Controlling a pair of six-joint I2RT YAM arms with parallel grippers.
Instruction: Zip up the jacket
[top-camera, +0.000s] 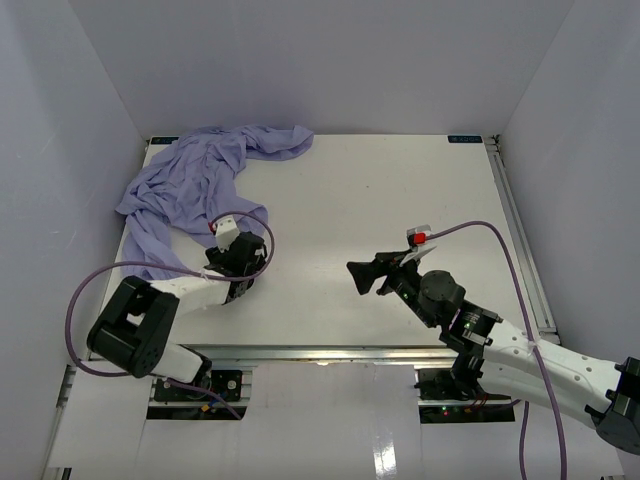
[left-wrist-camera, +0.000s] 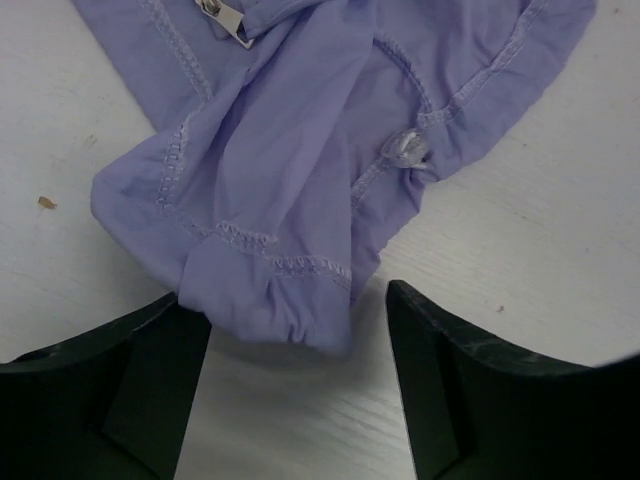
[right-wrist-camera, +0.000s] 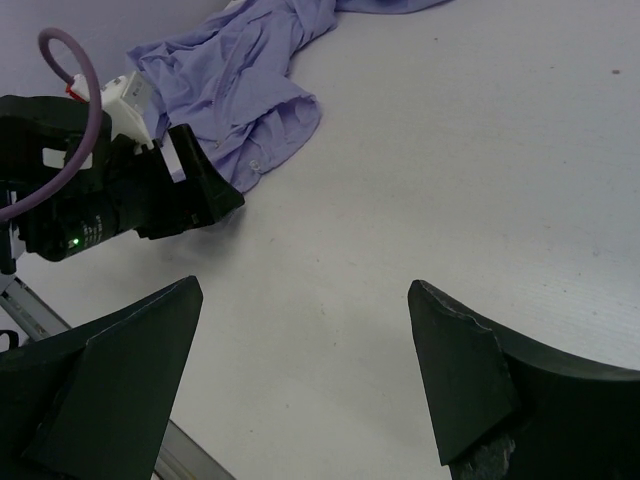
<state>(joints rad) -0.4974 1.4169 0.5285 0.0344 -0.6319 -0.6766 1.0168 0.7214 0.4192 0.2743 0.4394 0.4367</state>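
The lavender jacket (top-camera: 195, 180) lies crumpled at the table's far left. In the left wrist view a folded, stitched edge of the jacket (left-wrist-camera: 290, 160) reaches down between my fingertips, and a small clear fastener (left-wrist-camera: 408, 148) sits on a seam. My left gripper (top-camera: 238, 262) (left-wrist-camera: 295, 335) is open, low over the table at the jacket's near edge, with the fold just inside the jaws. My right gripper (top-camera: 365, 275) (right-wrist-camera: 300, 300) is open and empty over bare table at mid-right. The right wrist view shows the jacket (right-wrist-camera: 240, 90) and the left gripper (right-wrist-camera: 160, 195) ahead.
The white table (top-camera: 400, 200) is enclosed by pale walls at the back and sides. A metal rail (top-camera: 520, 230) runs along its right edge. Purple cables (top-camera: 100, 275) loop off both wrists. A metal zipper pull shows on the cloth.
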